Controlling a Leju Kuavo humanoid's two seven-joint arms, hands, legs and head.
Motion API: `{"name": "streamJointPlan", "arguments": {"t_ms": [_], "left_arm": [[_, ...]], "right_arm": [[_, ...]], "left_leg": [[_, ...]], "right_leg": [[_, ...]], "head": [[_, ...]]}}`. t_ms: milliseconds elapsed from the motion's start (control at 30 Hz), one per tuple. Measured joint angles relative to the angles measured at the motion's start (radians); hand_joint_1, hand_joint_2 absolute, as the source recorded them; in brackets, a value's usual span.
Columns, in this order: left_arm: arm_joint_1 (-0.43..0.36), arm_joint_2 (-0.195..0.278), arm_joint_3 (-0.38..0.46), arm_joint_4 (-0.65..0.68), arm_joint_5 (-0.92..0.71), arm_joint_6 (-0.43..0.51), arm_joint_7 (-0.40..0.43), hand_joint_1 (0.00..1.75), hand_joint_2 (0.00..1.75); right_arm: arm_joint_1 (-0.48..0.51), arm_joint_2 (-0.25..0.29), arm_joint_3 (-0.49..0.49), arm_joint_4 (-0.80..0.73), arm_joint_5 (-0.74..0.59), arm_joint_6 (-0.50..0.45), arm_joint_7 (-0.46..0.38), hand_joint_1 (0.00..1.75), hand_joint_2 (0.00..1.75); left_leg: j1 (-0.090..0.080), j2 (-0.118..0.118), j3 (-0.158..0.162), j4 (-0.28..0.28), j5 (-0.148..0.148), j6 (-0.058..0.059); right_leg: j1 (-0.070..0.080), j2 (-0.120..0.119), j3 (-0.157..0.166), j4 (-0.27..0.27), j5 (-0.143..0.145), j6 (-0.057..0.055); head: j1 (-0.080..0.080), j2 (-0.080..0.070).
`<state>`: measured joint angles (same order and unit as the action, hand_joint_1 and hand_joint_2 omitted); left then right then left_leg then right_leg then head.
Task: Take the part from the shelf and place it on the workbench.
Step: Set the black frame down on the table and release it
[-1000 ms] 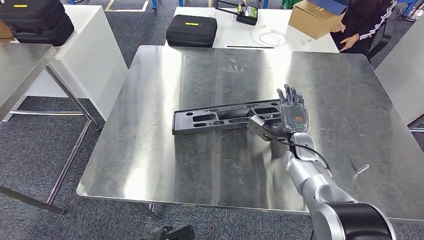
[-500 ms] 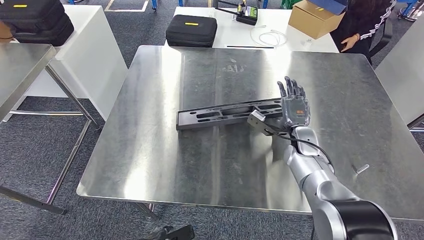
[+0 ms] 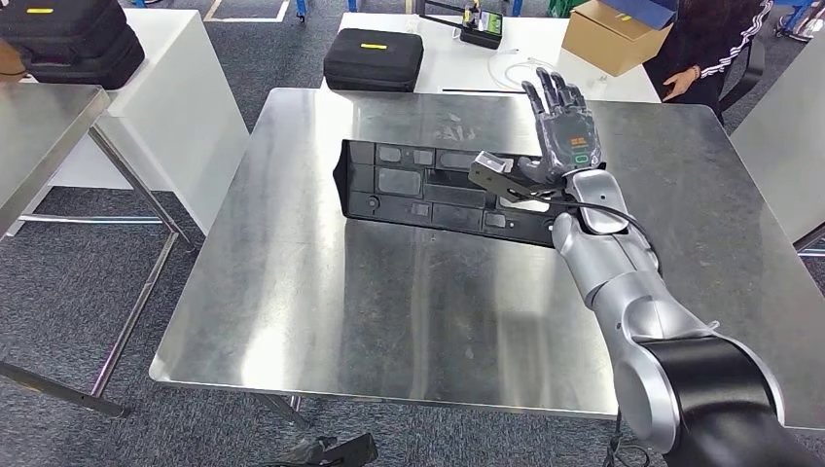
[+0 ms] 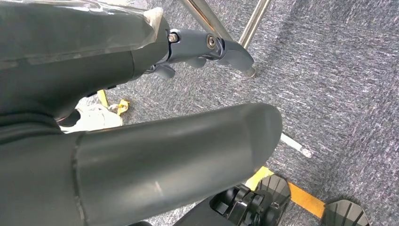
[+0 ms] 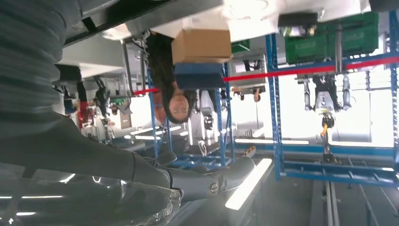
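Right hand (image 3: 562, 136) holds the part (image 3: 428, 190) above the table (image 3: 292, 292).
In the head view the black part is long and flat, with its face of recesses turned toward the camera; it hangs over the table's middle, toward 12 o'clock. The right hand grasps it at its 3 o'clock end, the thumb on the near face and the other fingers (image 3: 550, 92) straight, pointing to 12 o'clock. For the left hand (image 4: 207, 47), in the left wrist view I cannot tell if it is released or clenched. Behind the table, at 12 o'clock, lies a black case (image 3: 373, 58); at 1 o'clock stand a box (image 3: 613, 37) and a person (image 3: 705, 44).
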<state>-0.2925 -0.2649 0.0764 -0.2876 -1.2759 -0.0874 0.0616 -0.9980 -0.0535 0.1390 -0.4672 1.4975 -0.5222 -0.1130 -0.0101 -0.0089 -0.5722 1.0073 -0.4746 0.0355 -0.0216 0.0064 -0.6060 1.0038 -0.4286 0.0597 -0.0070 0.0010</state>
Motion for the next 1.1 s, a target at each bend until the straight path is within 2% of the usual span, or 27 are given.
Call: {"name": "streamJointPlan", "arguments": {"t_ms": [200, 500, 933, 1100], "left_arm": [[0.0, 0.003, -0.004, 0.0, 0.004, 0.0, -0.001, 0.0, 0.0], [0.004, 0.009, -0.009, 0.0, 0.026, 0.008, -0.003, 0.0, 0.0], [0.01, 0.015, -0.009, 0.0, 0.038, 0.018, -0.009, 0.0, 0.0], [0.01, 0.016, -0.009, 0.0, 0.05, 0.018, -0.01, 0.0, 0.0]], "right_arm": [[-0.044, -0.021, 0.066, -0.001, 0.028, 0.085, 0.016, 0.0, 1.75], [-0.057, -0.032, 0.108, 0.002, -0.029, 0.092, 0.002, 0.0, 1.75], [-0.053, -0.017, 0.134, 0.03, -0.063, 0.15, -0.02, 0.0, 1.75], [-0.053, -0.012, 0.141, 0.043, -0.079, 0.25, -0.038, 0.0, 1.75]], "left_leg": [[0.0, 0.0, 0.0, 0.0, 0.0, 0.0], [0.0, 0.0, 0.0, 0.0, 0.0, 0.0], [0.0, 0.0, 0.0, 0.0, 0.0, 0.0], [0.0, 0.0, 0.0, 0.0, 0.0, 0.0]], "right_leg": [[0.0, 0.0, 0.0, 0.0, 0.0, 0.0], [0.0, 0.0, 0.0, 0.0, 0.0, 0.0], [0.0, 0.0, 0.0, 0.0, 0.0, 0.0], [0.0, 0.0, 0.0, 0.0, 0.0, 0.0]], "head": [[0.0, 0.0], [0.0, 0.0], [0.0, 0.0], [0.0, 0.0]]}}
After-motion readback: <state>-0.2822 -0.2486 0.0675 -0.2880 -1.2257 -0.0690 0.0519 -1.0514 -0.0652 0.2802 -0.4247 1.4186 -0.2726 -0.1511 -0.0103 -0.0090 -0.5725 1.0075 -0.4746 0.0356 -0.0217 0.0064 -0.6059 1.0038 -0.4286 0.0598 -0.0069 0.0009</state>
